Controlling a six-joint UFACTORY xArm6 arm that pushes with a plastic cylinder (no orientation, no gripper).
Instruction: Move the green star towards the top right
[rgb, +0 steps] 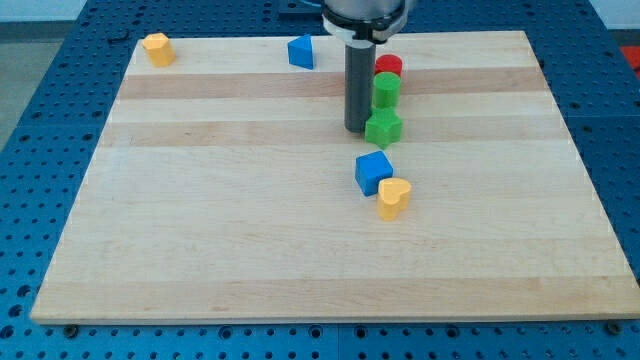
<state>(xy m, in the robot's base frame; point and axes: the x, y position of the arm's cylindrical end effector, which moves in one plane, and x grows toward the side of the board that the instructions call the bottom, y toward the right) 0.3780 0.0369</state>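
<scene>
One green star (384, 128), chunky, bright, my tip (356, 130) touching its left

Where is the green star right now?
The green star sits right of the board's middle in the camera view, just right of my tip, below the green cylinder and above the blue cube.
</scene>
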